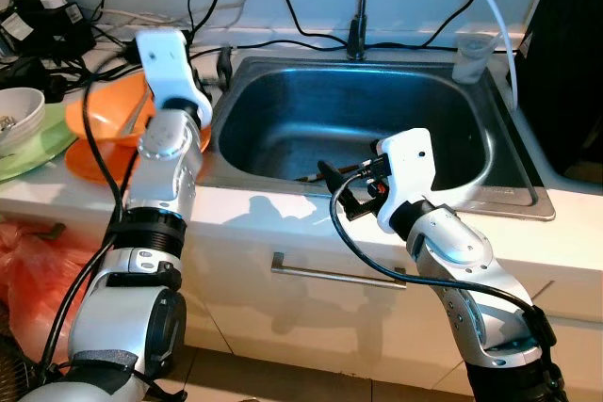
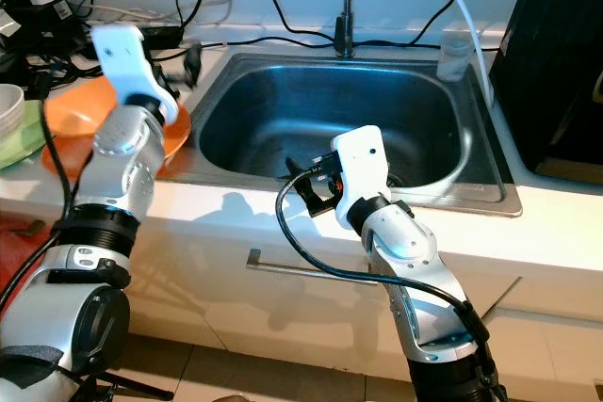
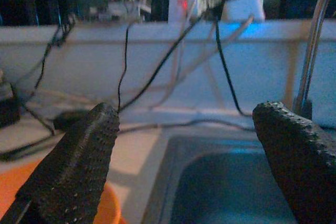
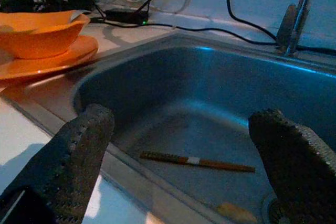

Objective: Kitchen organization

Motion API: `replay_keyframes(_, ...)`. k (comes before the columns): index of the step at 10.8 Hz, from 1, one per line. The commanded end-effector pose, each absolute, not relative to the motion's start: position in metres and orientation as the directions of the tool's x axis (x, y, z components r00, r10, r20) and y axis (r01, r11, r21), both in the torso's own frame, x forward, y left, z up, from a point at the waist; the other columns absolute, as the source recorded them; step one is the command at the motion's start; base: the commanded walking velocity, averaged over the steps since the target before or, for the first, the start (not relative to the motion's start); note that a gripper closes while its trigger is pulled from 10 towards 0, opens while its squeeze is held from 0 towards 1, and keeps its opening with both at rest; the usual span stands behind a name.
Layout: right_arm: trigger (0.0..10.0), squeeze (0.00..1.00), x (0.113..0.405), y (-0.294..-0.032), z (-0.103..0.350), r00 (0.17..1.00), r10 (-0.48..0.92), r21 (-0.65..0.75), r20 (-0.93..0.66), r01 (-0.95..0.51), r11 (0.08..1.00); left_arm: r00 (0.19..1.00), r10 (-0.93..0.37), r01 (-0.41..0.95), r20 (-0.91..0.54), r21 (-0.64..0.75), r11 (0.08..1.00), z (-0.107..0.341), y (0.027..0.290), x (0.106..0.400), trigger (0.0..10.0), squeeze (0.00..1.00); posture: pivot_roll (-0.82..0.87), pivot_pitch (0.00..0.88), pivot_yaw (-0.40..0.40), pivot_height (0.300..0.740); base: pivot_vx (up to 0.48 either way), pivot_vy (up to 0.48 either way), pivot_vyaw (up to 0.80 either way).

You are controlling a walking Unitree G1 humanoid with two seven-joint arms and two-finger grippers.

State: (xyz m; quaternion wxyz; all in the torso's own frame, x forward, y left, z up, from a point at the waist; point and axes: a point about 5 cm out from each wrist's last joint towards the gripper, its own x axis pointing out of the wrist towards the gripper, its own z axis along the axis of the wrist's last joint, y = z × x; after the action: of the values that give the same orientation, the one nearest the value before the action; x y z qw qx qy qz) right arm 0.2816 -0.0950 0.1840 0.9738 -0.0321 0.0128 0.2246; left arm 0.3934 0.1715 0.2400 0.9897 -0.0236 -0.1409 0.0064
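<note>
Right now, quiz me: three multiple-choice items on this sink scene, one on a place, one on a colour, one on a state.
1. Where does the chopstick lie?
A. On the orange plate
B. On the bottom of the sink
C. On the counter by the cables

2. What colour is the bowl on the plate beside the sink?
A. Orange
B. Blue
C. Black

3. How is the right gripper?
A. Shut on the chopstick
B. Shut on the faucet
C. Open, at the sink's near rim

Answers: 1 B, the right wrist view shows it flat on the steel basin floor. 2 A, both bowl and plate are orange. 3 C, its two fingers stand wide apart with nothing between them.
</note>
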Motion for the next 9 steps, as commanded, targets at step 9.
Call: replay_keyframes(9, 10.0, 0.00, 0.295, -0.122, 0.214, 0.961, 0.237, -0.056, 0.146, -0.231, 0.971, 0.924, -0.096, 0.089, 0.369, 0.037, 0.995, 0.232, 0.154, 0.344, 10.0, 0.00, 0.01, 0.000, 0.077, 0.740, 0.000, 0.000, 0.00)
